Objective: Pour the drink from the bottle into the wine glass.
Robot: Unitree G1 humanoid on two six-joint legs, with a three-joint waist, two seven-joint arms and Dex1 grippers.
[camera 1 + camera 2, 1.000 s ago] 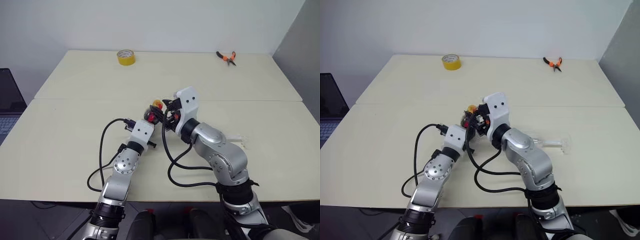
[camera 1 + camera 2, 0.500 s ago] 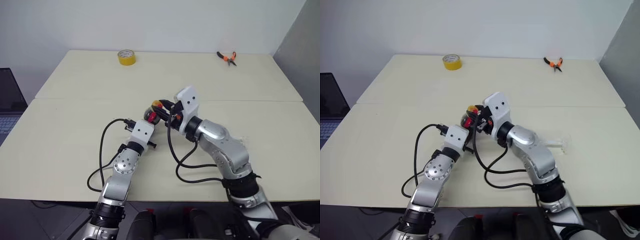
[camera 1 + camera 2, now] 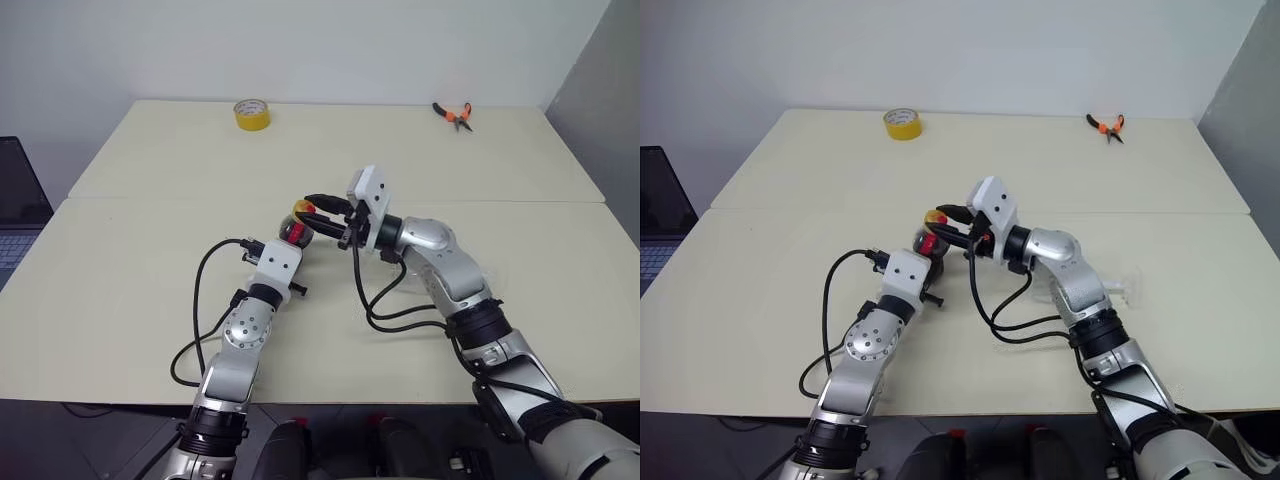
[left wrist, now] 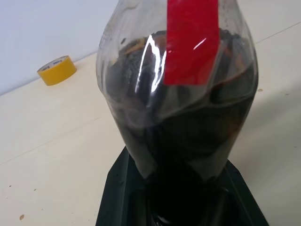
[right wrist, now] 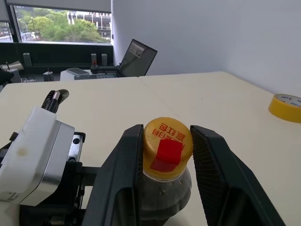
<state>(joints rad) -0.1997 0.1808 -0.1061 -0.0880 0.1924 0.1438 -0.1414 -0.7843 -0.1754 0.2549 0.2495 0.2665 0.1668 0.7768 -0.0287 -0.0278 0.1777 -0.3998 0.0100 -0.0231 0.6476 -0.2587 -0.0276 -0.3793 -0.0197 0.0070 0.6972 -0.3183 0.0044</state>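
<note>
Swinging round from a more upright pose a second earlier, the right gripper (image 5: 164, 155) had ended up lying level across the bottle's (image 4: 178, 117) top, its fingers (image 5: 123, 169) sitting either side of the orange cap (image 5: 168, 143). They looked snug against it, though I couldn't swear they were actually clamping yet. The left gripper (image 3: 290, 245) hadn't budged, shut tight on the bottle's lower body and holding it up over the surface (image 3: 140, 270), dark drink (image 4: 188, 141) still inside. So by my read this was the cap-off step getting lined up, no pouring yet. The wine glass (image 3: 1110, 290) was lying on its side, well off to the right behind the right arm.
</note>
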